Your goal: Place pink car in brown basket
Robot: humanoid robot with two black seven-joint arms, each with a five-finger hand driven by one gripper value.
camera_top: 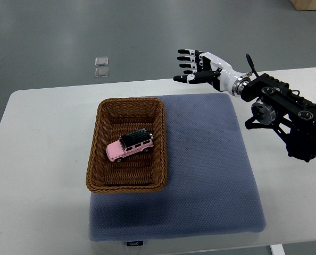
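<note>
Resting in brown basket (127, 180), pink car (129, 145) (fully visible), right robot hand (196, 66) empty.

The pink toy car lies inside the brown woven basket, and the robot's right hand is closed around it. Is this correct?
Not quite. The pink toy car does lie inside the brown woven basket, but the right hand is open and away from it, as the top view shows.
</note>
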